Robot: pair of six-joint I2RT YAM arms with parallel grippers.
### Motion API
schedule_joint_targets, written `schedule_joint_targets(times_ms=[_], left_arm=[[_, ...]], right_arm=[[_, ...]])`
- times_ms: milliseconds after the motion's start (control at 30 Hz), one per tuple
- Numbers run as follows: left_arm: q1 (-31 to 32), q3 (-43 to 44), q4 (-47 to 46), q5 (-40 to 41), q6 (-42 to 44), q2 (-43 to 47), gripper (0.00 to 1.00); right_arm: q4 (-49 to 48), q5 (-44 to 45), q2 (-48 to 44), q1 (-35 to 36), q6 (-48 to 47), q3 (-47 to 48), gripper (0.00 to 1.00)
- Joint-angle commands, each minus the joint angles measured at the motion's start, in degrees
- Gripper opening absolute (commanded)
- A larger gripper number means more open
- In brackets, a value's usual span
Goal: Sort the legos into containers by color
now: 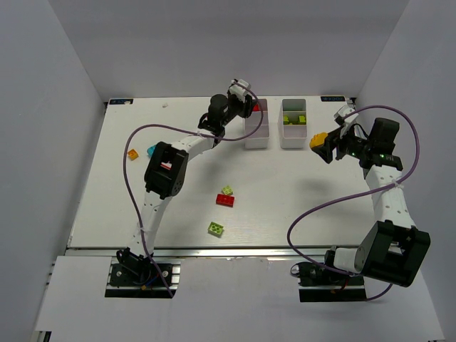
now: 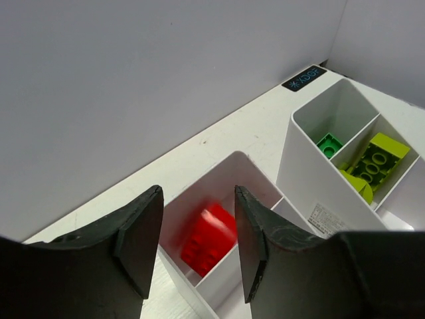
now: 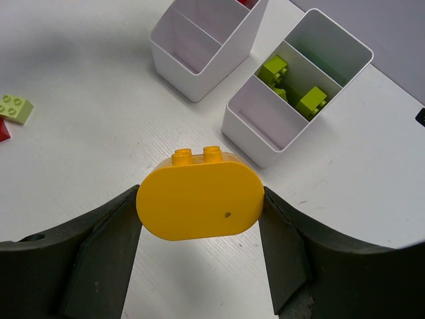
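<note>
Yellow lego (image 3: 198,203) is sitting pinched by its rounded ends in right gripper (image 3: 199,211), above table's far right by right bin (image 3: 251,143). Light, rigid, slick; gripping the sides looks safest. Left gripper (image 2: 198,229) is hanging spread over red lego (image 2: 207,240) in left bin (image 2: 262,178).

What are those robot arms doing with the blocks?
They are sorting bricks by color into two white bins. The left gripper hangs open over the left bin, whose far compartment has a red brick in it. The right gripper holds a yellow brick near the right bin, which has green bricks inside. A few loose bricks are not yet sorted.
</note>
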State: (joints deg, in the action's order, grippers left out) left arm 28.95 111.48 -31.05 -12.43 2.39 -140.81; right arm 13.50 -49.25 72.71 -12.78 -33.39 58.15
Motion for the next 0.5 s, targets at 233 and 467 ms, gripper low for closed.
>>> schedule_joint_targets(times_ms=[233,467], left_arm=[[-0.12,0.67,-1.03,0.91,-0.72,3.17,0.58],[-0.12,-10.04,-2.88,-3.73,-9.76,16.67,0.38]], right_arm=[[-1.54,-1.81,-0.99,-0.14,-0.10,0.38,0.00],[12.06,-12.17,0.59,1.87,-20.72,3.46,0.00]])
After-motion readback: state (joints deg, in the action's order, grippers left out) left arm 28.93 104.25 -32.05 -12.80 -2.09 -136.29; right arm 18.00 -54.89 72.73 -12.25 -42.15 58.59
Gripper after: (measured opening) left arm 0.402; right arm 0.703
